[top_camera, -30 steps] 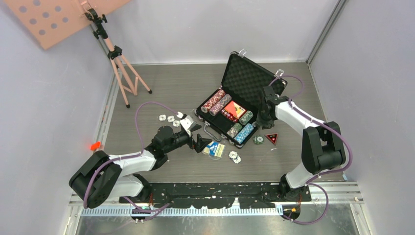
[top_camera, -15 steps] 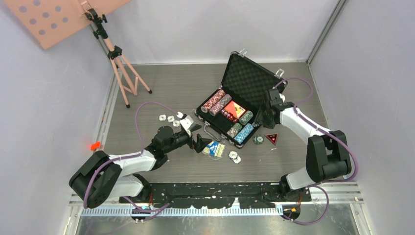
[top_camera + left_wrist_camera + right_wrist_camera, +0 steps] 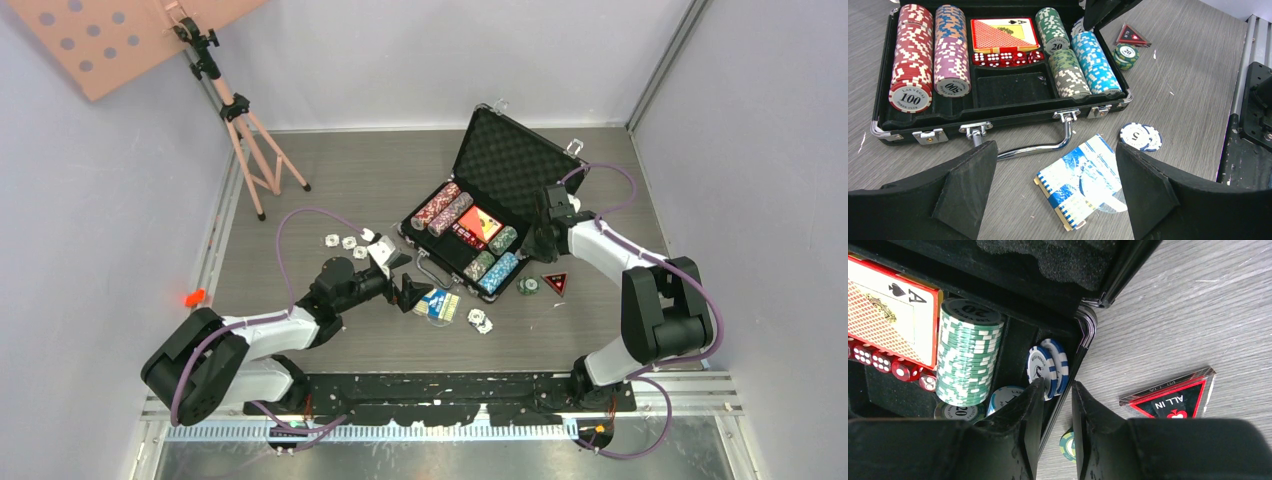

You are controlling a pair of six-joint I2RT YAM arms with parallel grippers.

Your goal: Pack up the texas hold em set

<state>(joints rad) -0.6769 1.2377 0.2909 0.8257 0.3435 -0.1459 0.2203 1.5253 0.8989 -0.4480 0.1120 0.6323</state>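
L gripper hangs spread wide w/ nothing btwn the pads, low over the counter just in front of the briefcase. Blue deck lies flat on the counter, inside the finger span but off-centre, approx 5 o'clock from gripper mid in the L wrist view. It sits skewed to the finger line; long axis looks approx 8-to-2 o'clock, tho foreshortening makes that unsure. The empty card slot is at 11 o'clock from the deck, past the handle and front wall, next to the red deck.

R gripper is at the case's far R end, pads parted only a slit, nothing seen btwn them; two blue/white chips stand on edge just off its tips.

So L arm is clearly nearer the blue deck. Likely needs a small shift toward 5 o'clock + wrist turn to square up before closing.
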